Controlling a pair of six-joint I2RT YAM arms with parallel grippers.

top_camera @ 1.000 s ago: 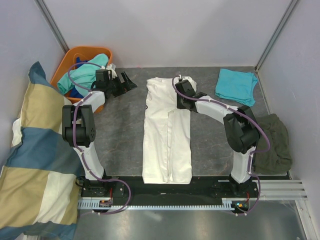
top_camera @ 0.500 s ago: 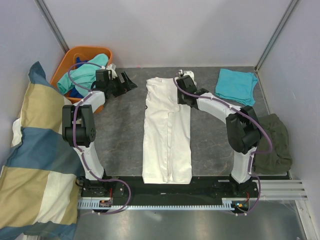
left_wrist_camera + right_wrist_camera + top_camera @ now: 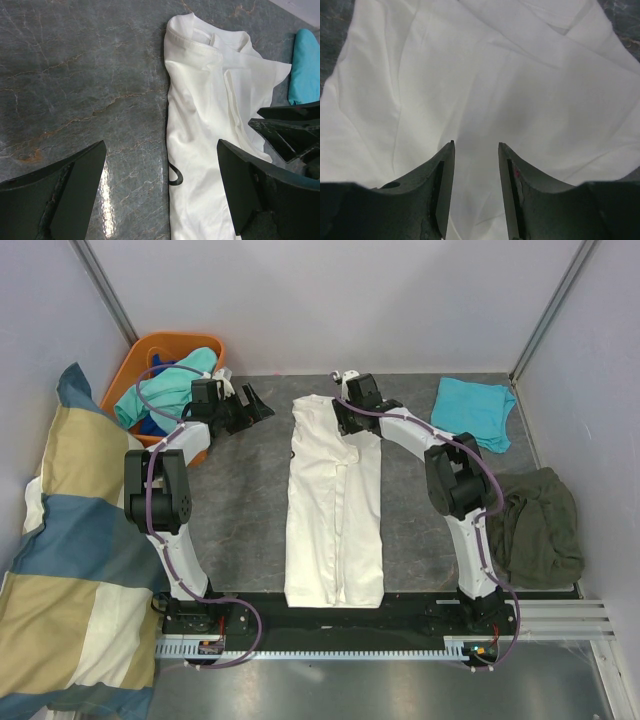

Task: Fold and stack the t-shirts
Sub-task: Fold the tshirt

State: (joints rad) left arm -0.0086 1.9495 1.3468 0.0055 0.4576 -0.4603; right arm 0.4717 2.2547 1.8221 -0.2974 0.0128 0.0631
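Observation:
A cream-white t-shirt (image 3: 335,510) lies folded into a long strip down the middle of the table, collar at the far end. My right gripper (image 3: 345,418) hovers over that collar end. In the right wrist view it (image 3: 476,145) is open, with only white cloth (image 3: 485,75) below and nothing between the fingers. My left gripper (image 3: 250,406) stands wide open just left of the shirt's top. In the left wrist view it (image 3: 160,150) frames the shirt's left edge (image 3: 210,125). A folded turquoise t-shirt (image 3: 472,410) lies at the back right.
An orange basket (image 3: 150,346) at the back left holds mint-green and blue t-shirts (image 3: 165,385). A dark olive garment (image 3: 540,525) is bunched at the right edge. A big yellow-and-blue checked pillow (image 3: 70,560) fills the left side. Grey walls close in the table.
My right gripper has opened, let go of the white shirt and swung back and to the left over its collar end. The left arm has not moved.

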